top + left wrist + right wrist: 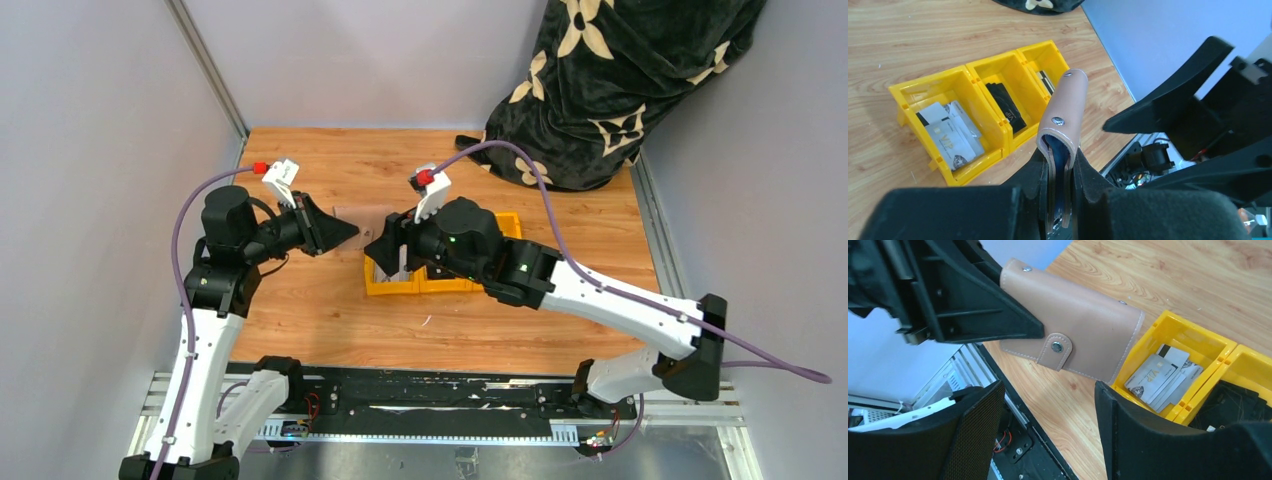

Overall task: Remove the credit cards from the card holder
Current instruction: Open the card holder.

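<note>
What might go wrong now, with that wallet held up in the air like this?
1. The card holder is pinched by the left fingers at one end only, so a tug from the open right fingers might pull it loose.
2. Its closing tab looks snapped shut, so pulling at the flap without undoing the snap may twist the holder instead of opening it.

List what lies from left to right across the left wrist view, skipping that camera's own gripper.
Whitish credit cards in the left compartment of the yellow bin → black cards in its middle compartment → card holder, standing on edge → right gripper, open.
</note>
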Robot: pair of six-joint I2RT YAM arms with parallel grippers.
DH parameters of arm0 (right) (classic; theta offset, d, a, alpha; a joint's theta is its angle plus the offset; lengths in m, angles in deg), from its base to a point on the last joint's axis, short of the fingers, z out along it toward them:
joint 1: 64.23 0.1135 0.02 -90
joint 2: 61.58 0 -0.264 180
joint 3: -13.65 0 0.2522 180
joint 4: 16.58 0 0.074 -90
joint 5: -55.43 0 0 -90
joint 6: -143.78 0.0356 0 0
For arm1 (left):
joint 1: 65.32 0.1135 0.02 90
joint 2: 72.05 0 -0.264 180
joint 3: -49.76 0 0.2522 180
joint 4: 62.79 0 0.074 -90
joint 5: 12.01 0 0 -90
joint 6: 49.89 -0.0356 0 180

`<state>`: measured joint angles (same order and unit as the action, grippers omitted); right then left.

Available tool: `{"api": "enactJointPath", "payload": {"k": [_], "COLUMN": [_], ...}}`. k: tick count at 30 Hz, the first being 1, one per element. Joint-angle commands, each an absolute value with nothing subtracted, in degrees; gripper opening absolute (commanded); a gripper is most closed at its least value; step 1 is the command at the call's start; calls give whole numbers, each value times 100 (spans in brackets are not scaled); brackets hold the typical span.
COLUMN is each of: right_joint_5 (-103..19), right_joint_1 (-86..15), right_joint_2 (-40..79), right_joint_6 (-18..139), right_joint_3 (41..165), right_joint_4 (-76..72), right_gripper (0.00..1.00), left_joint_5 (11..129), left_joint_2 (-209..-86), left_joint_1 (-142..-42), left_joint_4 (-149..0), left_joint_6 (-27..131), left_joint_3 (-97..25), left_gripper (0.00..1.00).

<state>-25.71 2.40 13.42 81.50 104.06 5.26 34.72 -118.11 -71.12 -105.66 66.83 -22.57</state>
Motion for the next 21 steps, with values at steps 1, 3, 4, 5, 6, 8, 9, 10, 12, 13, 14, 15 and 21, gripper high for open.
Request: {"api": "enactJointPath", "payload": {"k": [1, 3, 4, 5, 6, 8, 9, 10, 12, 13, 14, 15, 21], "right_joint_5": [-2374, -2360, -2362, -2354, -2358, -2356, -2353, -2333, -2275, -2208, -2174, -2152, -2098], "right_joint_1": [334, 336, 336, 336, 334, 336, 332, 336, 336, 334, 336, 336, 353], "right_joint_2": [1641, 1740, 1765, 1798, 1823, 1871, 1894, 1919, 1980, 2015, 2054, 2082, 2177], "right_joint_6": [8278, 8269, 8269, 8265, 8269, 8284, 8286, 8279, 8256, 8245, 8224, 8205, 8172], "right_joint_3": [10774, 10809, 10813, 10810, 10808, 10818, 10823, 10821, 10860, 10880, 10892, 10903, 10852], "right_joint_4": [273, 207, 173, 144, 126, 115, 105, 102, 153, 215, 249, 284, 252], "right_gripper": [68, 67, 67, 66, 66, 65, 64, 64, 63, 62, 62, 61, 54], "left_joint_5": [3565, 3521, 3504, 3487, 3465, 3430, 3406, 3386, 3365, 3356, 3360, 3360, 3343], "left_joint_2": [-11649, -11623, -11625, -11633, -11634, -11630, -11629, -11634, -11622, -11610, -11601, -11597, -11544], "left_joint_1": [-7112, -7110, -7112, -7112, -7112, -7112, -7112, -7110, -7112, -7112, -7111, -7110, -7111], "left_joint_4": [-10203, -10194, -10195, -10210, -10207, -10193, -10174, -10149, -10076, -10057, -10053, -10054, -10049], "left_joint_6": [7059, 7132, 7158, 7178, 7201, 7265, 7313, 7368, 7469, 7513, 7529, 7546, 7659], "left_joint_3": [-2155, -2152, -2163, -2170, -2173, -2165, -2159, -2145, -2118, -2110, -2120, -2120, -2140], "left_gripper": [0, 0, 0, 0, 0, 0, 0, 0, 0, 0, 0, 0, 0]}}
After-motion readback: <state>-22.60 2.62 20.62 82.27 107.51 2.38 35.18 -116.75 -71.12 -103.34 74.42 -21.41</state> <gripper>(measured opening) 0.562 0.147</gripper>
